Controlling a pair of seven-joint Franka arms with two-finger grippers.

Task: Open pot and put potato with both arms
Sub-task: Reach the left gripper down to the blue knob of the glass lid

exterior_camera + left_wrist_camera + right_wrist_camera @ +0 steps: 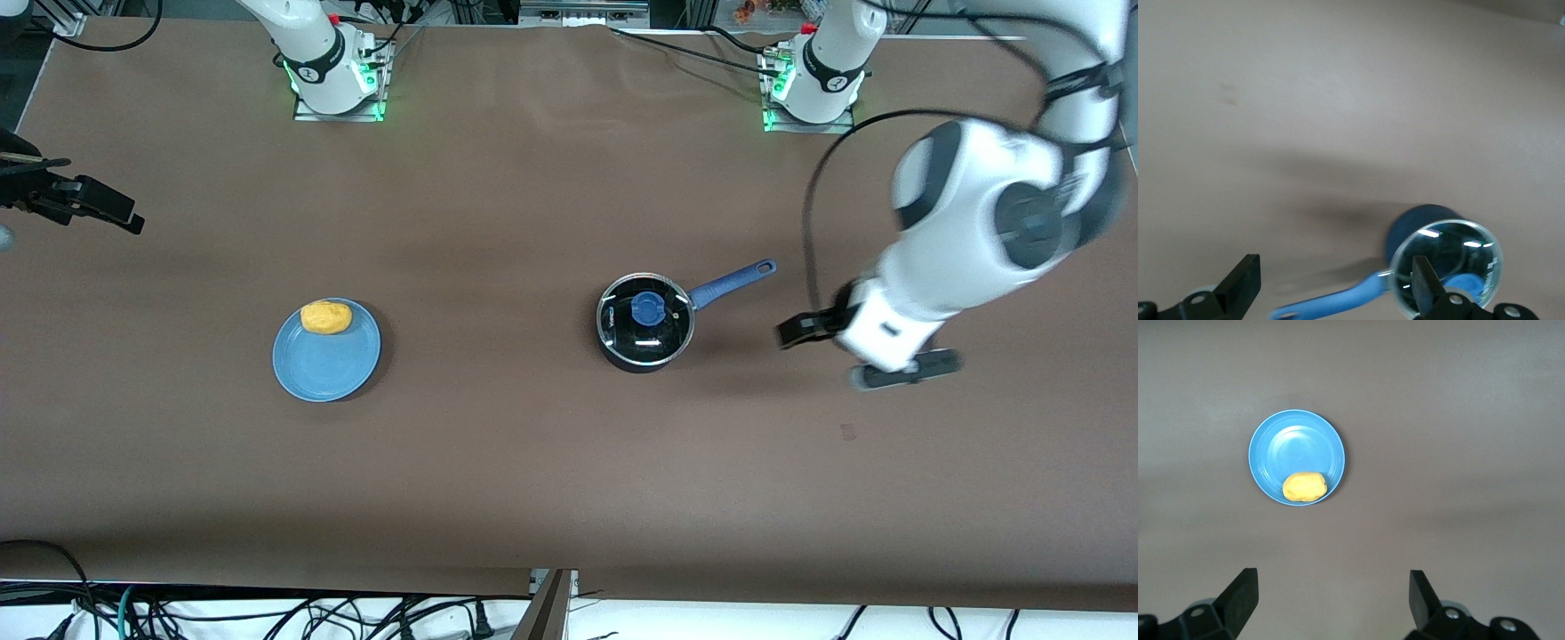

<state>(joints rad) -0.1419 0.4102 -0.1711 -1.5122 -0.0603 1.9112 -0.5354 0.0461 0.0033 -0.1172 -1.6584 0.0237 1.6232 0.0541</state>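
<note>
The black pot (646,324) stands on the table with its glass lid (647,313) on, blue knob up, and its blue handle (733,279) pointing toward the left arm's end. The yellow-orange potato (325,317) lies on a light-blue plate (326,364). My left gripper (853,351) is open and empty, over the table beside the handle's end. Its wrist view shows the pot (1421,223), lid (1471,250) and handle (1338,303) by my left gripper (1335,273). My right gripper (102,209) is open and empty at the right arm's end of the table. Its wrist view (1333,587) shows the potato (1305,487).
The plate (1288,443) sits toward the right arm's end, well apart from the pot. Both arm bases (333,76) (813,84) stand along the table's edge farthest from the front camera. Cables hang below the nearest edge.
</note>
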